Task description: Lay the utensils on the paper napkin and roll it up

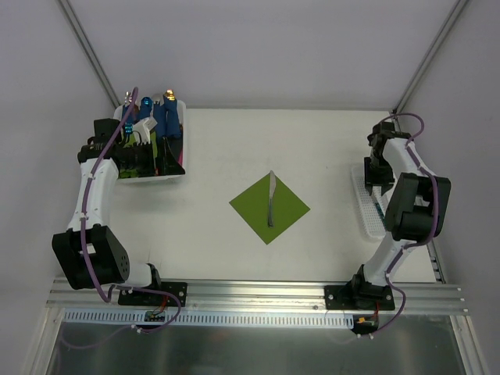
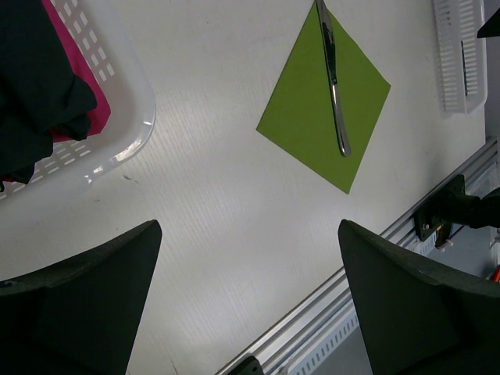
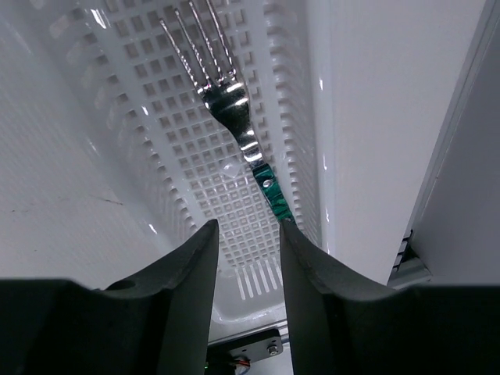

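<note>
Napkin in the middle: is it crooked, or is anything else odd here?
Nothing looks damaged or spilled. The napkin lies flat, turned corner-on like a diamond, with a knife along its middle. The fork is apart from them, in the white tray at the right.

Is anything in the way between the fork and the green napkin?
The fork lies inside the white tray, with the right gripper at its handle end, so it must be lifted over the tray's low wall. Past that, nothing visible sits between the tray and the napkin, where a knife already lies.
</note>
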